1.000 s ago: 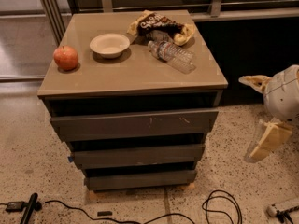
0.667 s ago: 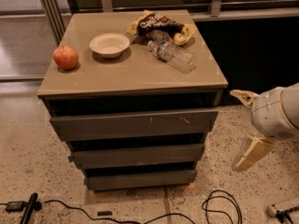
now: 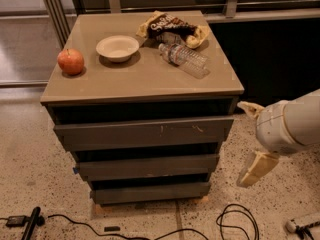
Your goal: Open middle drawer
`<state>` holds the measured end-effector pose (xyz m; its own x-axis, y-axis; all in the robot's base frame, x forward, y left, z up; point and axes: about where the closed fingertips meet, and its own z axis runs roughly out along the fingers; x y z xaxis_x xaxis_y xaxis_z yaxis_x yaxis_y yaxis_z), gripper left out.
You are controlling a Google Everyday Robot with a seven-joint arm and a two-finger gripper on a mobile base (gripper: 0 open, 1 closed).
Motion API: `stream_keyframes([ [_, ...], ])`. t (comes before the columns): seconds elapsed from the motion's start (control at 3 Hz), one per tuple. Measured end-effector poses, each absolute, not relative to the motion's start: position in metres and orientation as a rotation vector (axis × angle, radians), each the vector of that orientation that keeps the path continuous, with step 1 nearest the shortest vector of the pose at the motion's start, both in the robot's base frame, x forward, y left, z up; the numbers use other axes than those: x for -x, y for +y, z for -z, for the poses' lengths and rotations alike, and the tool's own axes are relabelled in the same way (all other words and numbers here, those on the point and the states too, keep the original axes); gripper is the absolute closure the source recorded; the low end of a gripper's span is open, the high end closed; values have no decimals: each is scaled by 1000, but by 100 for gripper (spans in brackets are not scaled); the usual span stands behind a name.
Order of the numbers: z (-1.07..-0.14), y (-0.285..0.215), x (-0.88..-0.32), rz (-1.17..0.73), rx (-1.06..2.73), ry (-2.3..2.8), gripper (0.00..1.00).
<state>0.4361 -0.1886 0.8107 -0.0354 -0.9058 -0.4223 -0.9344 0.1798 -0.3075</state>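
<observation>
The middle drawer (image 3: 147,166) is a plain grey front in the middle of the three-drawer cabinet, and it sits closed. Above it is the taller front with pale scratch marks (image 3: 145,132). Below it is the narrowest front (image 3: 150,191). My gripper (image 3: 242,144) hangs to the right of the cabinet at about the height of the upper two drawers. Its pale fingers (image 3: 257,168) are spread wide, one up and one down. It holds nothing and does not touch the cabinet.
On the cabinet top (image 3: 140,81) lie a red apple (image 3: 70,61), a white bowl (image 3: 117,47), a chip bag (image 3: 172,28) and a plastic bottle (image 3: 184,60). Black cables (image 3: 235,221) run over the speckled floor in front. A railing stands behind.
My gripper and arm have moved left, closer to the cabinet's right side. The drawers and the things on top have not moved.
</observation>
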Motion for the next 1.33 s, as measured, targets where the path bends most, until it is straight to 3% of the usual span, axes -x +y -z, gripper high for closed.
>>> stream_keyframes([
  [0.33, -767, -171, -446, -31, 1765, 1939, 0],
  [1.33, -638, -133, -480, -355, 1679, 1860, 0],
])
